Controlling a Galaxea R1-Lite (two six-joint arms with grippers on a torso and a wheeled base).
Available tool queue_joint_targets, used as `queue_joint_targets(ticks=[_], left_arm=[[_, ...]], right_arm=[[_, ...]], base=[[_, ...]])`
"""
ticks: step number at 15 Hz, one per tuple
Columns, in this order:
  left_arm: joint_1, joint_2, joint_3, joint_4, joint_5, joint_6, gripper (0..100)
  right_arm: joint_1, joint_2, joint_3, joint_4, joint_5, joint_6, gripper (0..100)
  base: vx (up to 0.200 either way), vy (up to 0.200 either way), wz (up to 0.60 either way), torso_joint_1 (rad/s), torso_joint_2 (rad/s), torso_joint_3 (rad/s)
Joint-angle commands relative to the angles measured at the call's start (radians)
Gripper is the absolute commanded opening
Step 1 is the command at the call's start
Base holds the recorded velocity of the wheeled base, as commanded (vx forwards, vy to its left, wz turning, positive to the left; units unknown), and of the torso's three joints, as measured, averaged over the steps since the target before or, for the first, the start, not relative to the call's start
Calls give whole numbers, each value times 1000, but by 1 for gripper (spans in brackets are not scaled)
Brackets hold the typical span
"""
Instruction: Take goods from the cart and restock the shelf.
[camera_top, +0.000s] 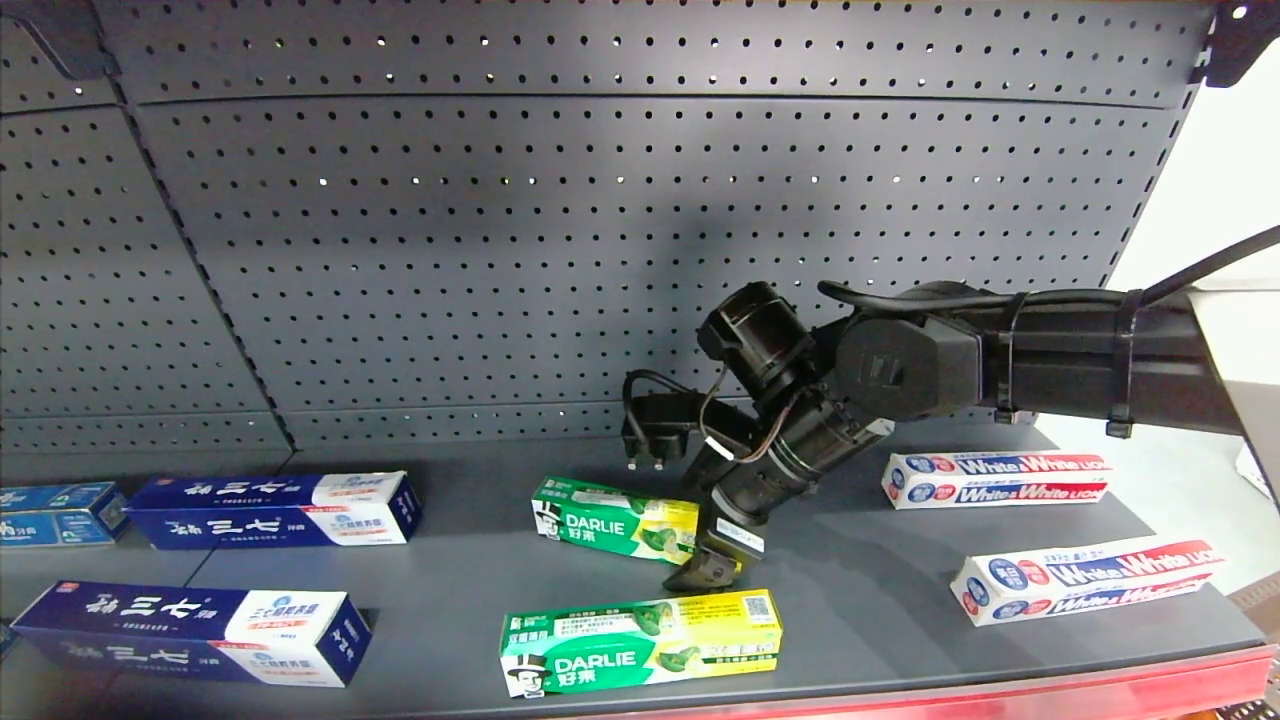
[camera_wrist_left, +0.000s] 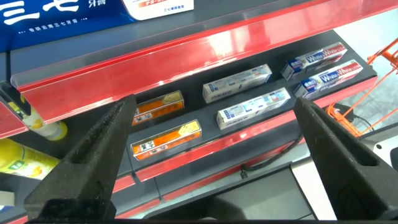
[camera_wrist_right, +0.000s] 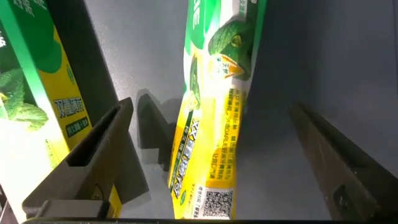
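Observation:
Two green-and-yellow toothpaste boxes lie on the grey shelf (camera_top: 880, 590): one further back (camera_top: 615, 518), one near the front edge (camera_top: 640, 640). My right gripper (camera_top: 705, 570) points down at the shelf between them, just above the right end of the rear box. In the right wrist view the right gripper (camera_wrist_right: 211, 109) is open, and the rear box (camera_wrist_right: 211, 112) lies flat between the spread fingers without touching them. The front box (camera_wrist_right: 37, 93) is off to one side. My left gripper (camera_wrist_left: 214, 102) is open and holds nothing, hanging in front of the lower shelves.
Dark blue boxes (camera_top: 275, 510) (camera_top: 190, 632) lie on the shelf's left, white-and-red boxes (camera_top: 995, 480) (camera_top: 1085, 578) on its right. A pegboard wall (camera_top: 500, 250) closes the back. Lower red-edged shelves hold orange boxes (camera_wrist_left: 165, 140) and white-blue boxes (camera_wrist_left: 255, 106). An orange wire frame (camera_wrist_left: 373, 87) stands beside them.

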Motion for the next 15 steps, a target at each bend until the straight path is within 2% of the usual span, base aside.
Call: queue_joint_targets(ticks=[1, 7, 15], left_arm=[[0, 2, 0, 0, 1, 0, 100], [0, 2, 0, 0, 1, 0, 100], [0, 2, 0, 0, -1, 1, 100]], right_arm=[[-18, -5, 3, 0, -2, -11, 100], [-89, -6, 17, 3, -8, -20, 100], [-86, -29, 31, 7, -6, -18, 100]], base=[[0, 0, 0, 0, 0, 0], [0, 0, 0, 0, 0, 0], [0, 0, 0, 0, 0, 0]])
